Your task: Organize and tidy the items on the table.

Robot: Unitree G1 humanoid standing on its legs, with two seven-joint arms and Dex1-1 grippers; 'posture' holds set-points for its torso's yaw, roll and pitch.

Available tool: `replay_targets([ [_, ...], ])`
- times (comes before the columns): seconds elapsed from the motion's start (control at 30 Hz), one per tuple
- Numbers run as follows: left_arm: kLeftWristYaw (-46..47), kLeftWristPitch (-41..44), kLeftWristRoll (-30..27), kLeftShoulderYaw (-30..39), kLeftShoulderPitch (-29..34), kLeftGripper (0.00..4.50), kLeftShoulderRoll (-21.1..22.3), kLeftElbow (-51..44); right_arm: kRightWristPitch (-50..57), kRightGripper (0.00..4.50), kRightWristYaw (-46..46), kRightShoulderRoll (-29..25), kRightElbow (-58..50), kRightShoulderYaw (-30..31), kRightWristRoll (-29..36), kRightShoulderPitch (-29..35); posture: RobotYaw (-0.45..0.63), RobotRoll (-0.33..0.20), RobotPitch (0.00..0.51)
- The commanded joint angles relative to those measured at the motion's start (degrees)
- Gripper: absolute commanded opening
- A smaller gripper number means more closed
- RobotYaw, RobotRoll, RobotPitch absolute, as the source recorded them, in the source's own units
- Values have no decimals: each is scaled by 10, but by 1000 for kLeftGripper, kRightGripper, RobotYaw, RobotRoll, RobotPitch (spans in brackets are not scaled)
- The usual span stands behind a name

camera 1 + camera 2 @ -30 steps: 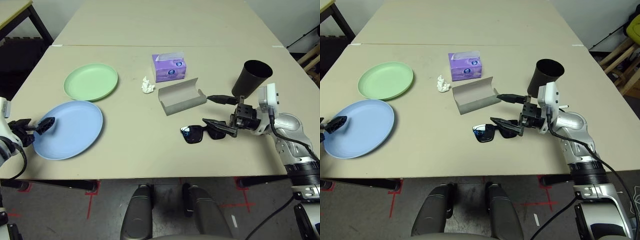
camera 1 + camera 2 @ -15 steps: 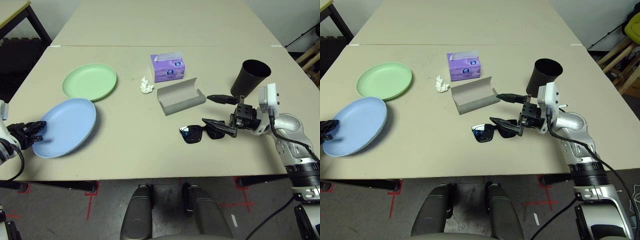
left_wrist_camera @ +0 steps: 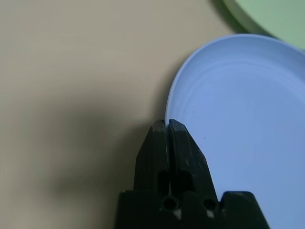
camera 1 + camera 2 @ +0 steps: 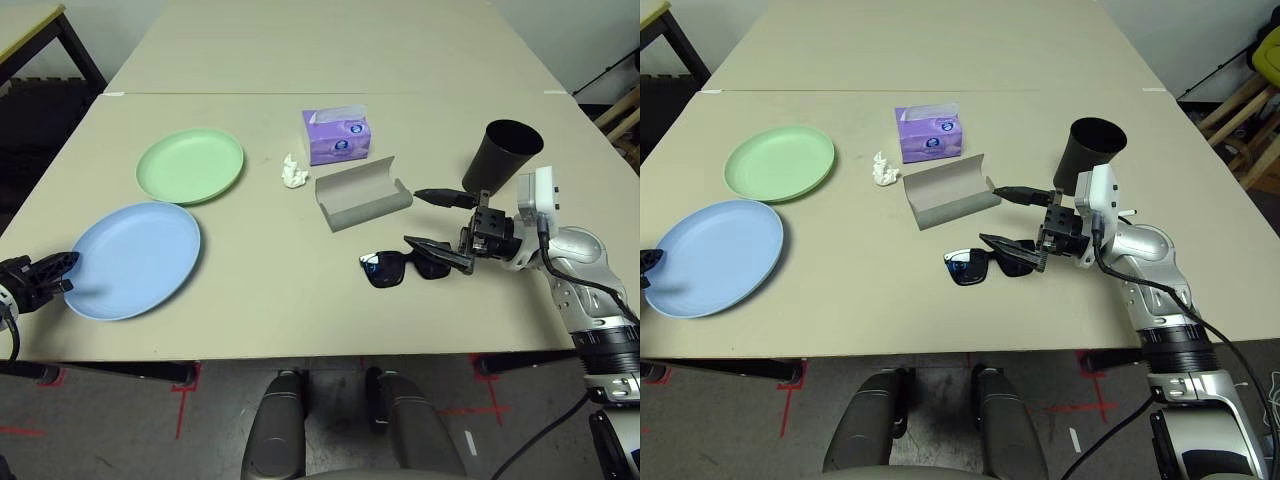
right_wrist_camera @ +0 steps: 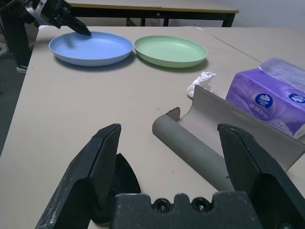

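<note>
The light blue plate [image 4: 135,258] lies at the front left of the table [image 4: 260,290], with the pale green plate [image 4: 190,165] just behind it. My left gripper [image 4: 62,265] is shut on the blue plate's left rim [image 3: 167,102]. The grey glasses case [image 4: 362,195] lies open mid-table, and a white tissue wad [image 4: 294,172] sits to its left. The black sunglasses [image 4: 400,268] rest in front of the case. My right gripper [image 4: 413,218] stands open to their right, its lower finger over one temple arm. The black cup [image 4: 502,157] stands behind that gripper.
A purple tissue box [image 4: 337,135] sits behind the case. A seam [image 4: 200,93] crosses the table at the back. Dark furniture stands beyond the table's left edge, and wooden furniture beyond its right edge.
My left gripper went from open over the blue plate to shut on its left rim. The plate tipped up briefly and now lies flatter. The view is unchanged. The right arm is unchanged.
</note>
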Motion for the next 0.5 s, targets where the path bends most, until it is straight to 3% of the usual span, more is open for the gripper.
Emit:
replay_targets([
  [0.03, -3, 23, -23, 3, -26, 30, 1, -28, -7, 4500, 2, -4, 4, -2, -6, 6, 151, 0, 161],
  [0.5, -16, 58, -44, -20, -120, 30, 18, -21, -11, 4500, 1, -3, 10, -3, -11, 7, 147, 0, 161],
])
